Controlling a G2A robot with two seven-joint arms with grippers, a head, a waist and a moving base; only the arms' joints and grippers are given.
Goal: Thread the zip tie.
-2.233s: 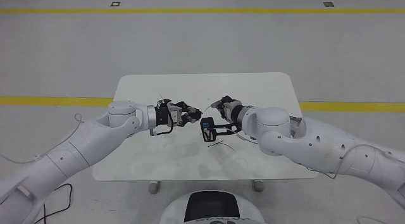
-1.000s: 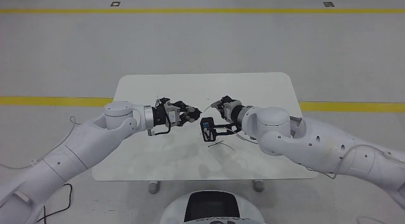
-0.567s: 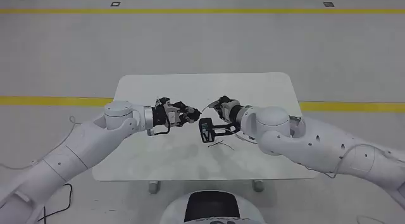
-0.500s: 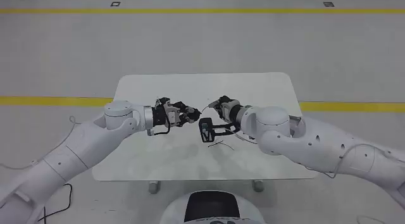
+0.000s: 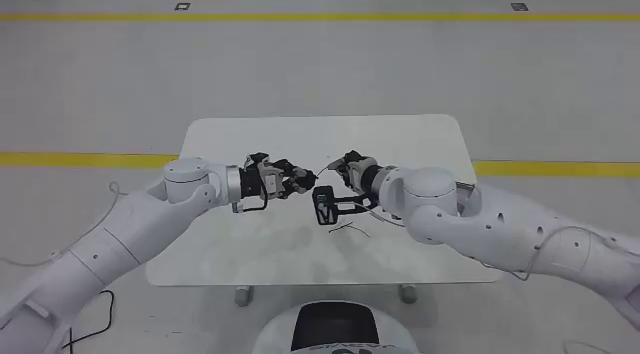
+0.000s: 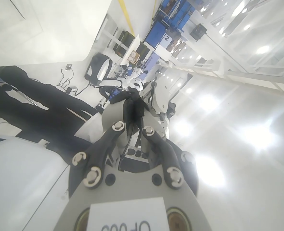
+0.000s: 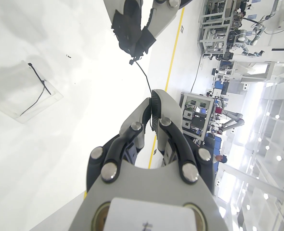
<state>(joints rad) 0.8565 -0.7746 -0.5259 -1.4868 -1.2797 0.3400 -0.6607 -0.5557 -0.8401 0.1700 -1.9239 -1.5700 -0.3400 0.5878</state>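
Left gripper: over the middle of the table, pointing at the other arm. Its fingers are closed tip to tip. From the right wrist camera, its frayed black pads seem to pinch one end of the zip tie, and the small blocky head sits just past their tips.

Zip tie: off the table, in the air between the two grippers. Its long axis runs from gripper to gripper, left to right across the table, with a slight bow.

Right gripper: fingers closed narrow on the strap, which carries on between them toward the wrist. I can't see where the tail ends.

My read: the head is at the left gripper and the tail is on the right side, so the right arm does the feeding. The strap has to bend back toward the head, and lining tip to slot will be fiddly.

Further right and nearer me, a clear pouch lies flat on the table. Inside it are two spare dark ties, well apart from both grippers.
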